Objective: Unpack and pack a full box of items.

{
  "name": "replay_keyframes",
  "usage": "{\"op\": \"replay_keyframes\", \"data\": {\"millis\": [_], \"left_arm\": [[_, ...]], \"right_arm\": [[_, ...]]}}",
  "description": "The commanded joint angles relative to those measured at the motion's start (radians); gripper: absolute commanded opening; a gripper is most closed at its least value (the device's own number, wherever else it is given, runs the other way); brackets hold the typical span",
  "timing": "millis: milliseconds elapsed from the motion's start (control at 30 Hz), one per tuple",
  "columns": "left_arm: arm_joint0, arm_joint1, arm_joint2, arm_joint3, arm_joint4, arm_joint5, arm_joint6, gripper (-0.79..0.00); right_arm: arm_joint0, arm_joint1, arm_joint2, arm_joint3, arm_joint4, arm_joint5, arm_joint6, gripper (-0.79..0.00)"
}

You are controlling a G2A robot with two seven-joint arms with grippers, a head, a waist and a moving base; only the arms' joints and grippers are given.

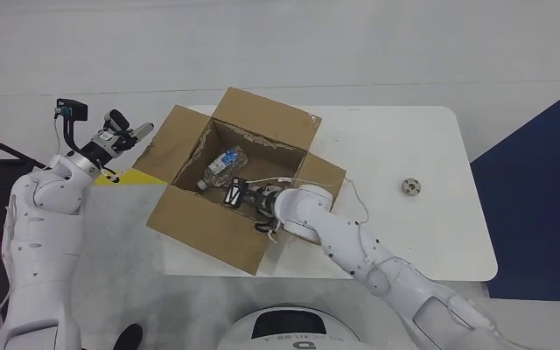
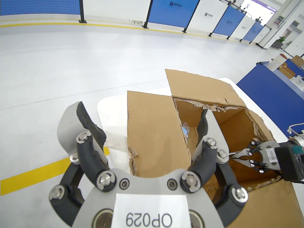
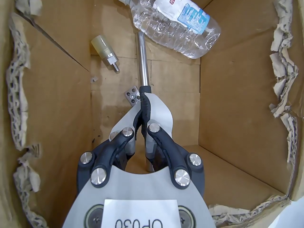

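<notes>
Currently logging right end effector [image 3: 144, 93] deep inside the cardboard box [image 3: 237, 96], shut just above a steel rod [image 3: 143, 58], holding nothing. Found rod running along the box floor, far end tucked under the plastic bottle [image 3: 171, 20], itself lying on its side in the far corner. Noted a threaded fitting [image 3: 104, 48] loose on the floor beside the rod, apart from it, and a drilled metal plate [image 3: 131, 95] just beside that end effector. Noted left end effector [image 2: 143, 113] released, jaws spread wide, hanging outside the box beside an opened flap [image 2: 154, 143], holding nothing. Spotted a round metal part [image 1: 411, 185] on the counter [image 1: 437, 140], well apart from the box.

Risks, judgement only:
- Expect bottle to be levered or rolled on lifting the rod, given the overlap; could knock into fitting or wedge against a wall.
- Suspect pivot or slip of rod in the grip if held far from middle: smooth metal.
- Watch for long rod catching the ragged torn rim [image 3: 282, 72] or a flap on the way out; could drag the unbraced box across the counter.
- Check plate not snagged alongside.
</notes>
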Motion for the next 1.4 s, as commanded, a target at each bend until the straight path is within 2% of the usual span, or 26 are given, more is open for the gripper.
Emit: {"op": "replay_keyframes", "data": {"millis": [0, 33, 67, 167, 233, 667, 933, 1067, 1233, 1300, 1367], "left_arm": [[0.0, 0.0, 0.0, 0.0, 0.0, 0.0, 0.0, 0.0], [0.0, 0.0, 0.0, 0.0, 0.0, 0.0, 0.0, 0.0], [0.0, 0.0, 0.0, 0.0, 0.0, 0.0, 0.0, 0.0], [0.0, 0.0, 0.0, 0.0, 0.0, 0.0, 0.0, 0.0], [0.0, 0.0, 0.0, 0.0, 0.0, 0.0, 0.0, 0.0], [0.0, 0.0, 0.0, 0.0, 0.0, 0.0, 0.0, 0.0], [0.0, 0.0, 0.0, 0.0, 0.0, 0.0, 0.0, 0.0], [0.0, 0.0, 0.0, 0.0, 0.0, 0.0, 0.0, 0.0], [0.0, 0.0, 0.0, 0.0, 0.0, 0.0, 0.0, 0.0], [0.0, 0.0, 0.0, 0.0, 0.0, 0.0, 0.0, 0.0], [0.0, 0.0, 0.0, 0.0, 0.0, 0.0, 0.0, 0.0]], "right_arm": [[0.024, -0.006, 0.006, 0.029, 0.054, -0.027, 0.016, -0.785], [0.041, -0.01, 0.008, 0.05, 0.075, -0.034, 0.021, -0.773], [0.055, -0.016, 0.006, 0.073, 0.095, -0.038, 0.027, -0.668], [0.098, -0.033, -0.011, 0.134, 0.138, -0.04, 0.033, -0.539], [0.123, -0.047, -0.029, 0.169, 0.15, -0.023, 0.038, -0.514], [0.273, -0.141, -0.121, 0.414, 0.271, 0.023, 0.089, -0.526], [0.335, -0.194, -0.162, 0.53, 0.342, -0.003, 0.112, -0.443], [0.357, -0.217, -0.177, 0.584, 0.361, 0.011, 0.122, -0.44], [0.382, -0.249, -0.197, 0.651, 0.381, 0.027, 0.138, -0.48], [0.391, -0.261, -0.204, 0.675, 0.39, 0.032, 0.145, -0.526], [0.398, -0.273, -0.212, 0.695, 0.396, 0.029, 0.147, -0.637]]}}
